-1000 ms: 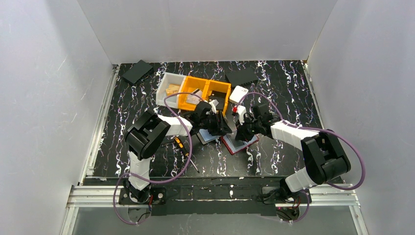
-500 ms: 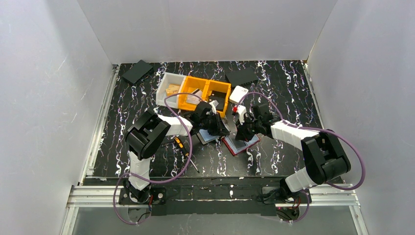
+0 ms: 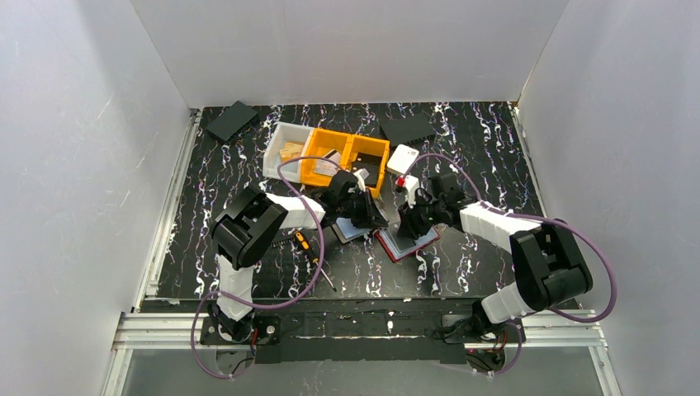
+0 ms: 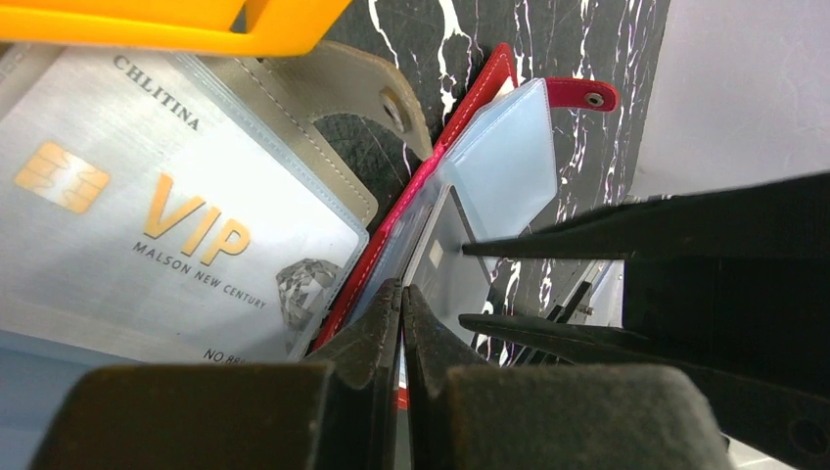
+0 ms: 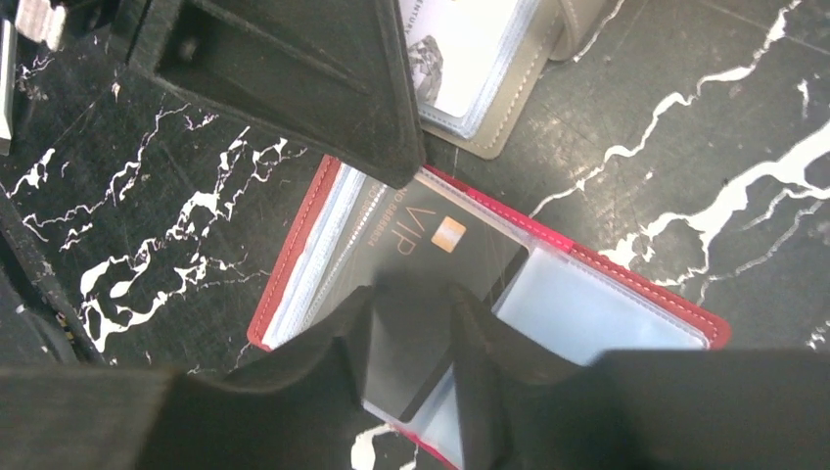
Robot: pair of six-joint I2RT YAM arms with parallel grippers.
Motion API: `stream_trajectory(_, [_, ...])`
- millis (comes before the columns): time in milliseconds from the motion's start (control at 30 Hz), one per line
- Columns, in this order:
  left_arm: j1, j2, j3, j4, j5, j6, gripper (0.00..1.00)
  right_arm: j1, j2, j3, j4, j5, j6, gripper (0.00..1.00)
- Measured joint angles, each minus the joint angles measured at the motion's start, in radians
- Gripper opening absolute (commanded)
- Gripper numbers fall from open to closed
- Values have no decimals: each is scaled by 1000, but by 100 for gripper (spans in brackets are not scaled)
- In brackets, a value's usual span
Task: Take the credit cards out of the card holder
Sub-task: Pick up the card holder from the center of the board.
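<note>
The red card holder (image 3: 406,244) lies open on the table, with clear sleeves. A dark credit card (image 5: 431,245) marked VIP sits in one sleeve. My left gripper (image 4: 401,291) is shut, pinching the holder's edge by the sleeves (image 5: 406,176). My right gripper (image 5: 413,294) stands open just above the dark card, one finger on each side of it. It also shows from the side in the left wrist view (image 4: 462,284). A silver VIP credit card (image 4: 147,206) sits in a sleeve of a beige holder (image 4: 323,88) beside the red one.
An orange bin (image 3: 345,157) and a white bin (image 3: 285,148) stand just behind the holders. A screwdriver (image 3: 309,252) lies to the left front. A white box (image 3: 402,158) and two black flat pieces (image 3: 231,120) (image 3: 407,128) lie farther back.
My left gripper has closed on the red holder's edge. My right gripper has gone from shut to open over the dark card and shifted slightly right.
</note>
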Motion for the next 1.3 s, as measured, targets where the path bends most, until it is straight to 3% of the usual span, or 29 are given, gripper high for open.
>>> stream_trajectory(133, [-1, 0, 5, 0, 9, -8, 0, -24, -37, 0, -23, -13, -17, 72])
stream_trajectory(233, [-2, 0, 15, 0, 19, -19, 0, -30, -93, 0, -29, -14, -42, 83])
stream_trajectory(600, [-2, 0, 21, 25, 41, -79, 0, -15, -108, 7, -83, 28, -100, 98])
stream_trajectory(867, [-5, 0, 21, 42, 47, -114, 0, 29, -84, 15, -112, 75, -109, 98])
stream_trajectory(1200, [-9, 0, 22, 69, 47, -148, 0, 48, -83, 28, -113, 165, -107, 87])
stream_trajectory(1300, [-11, 0, 22, 78, 46, -157, 8, 50, -83, 28, -113, 187, -105, 84])
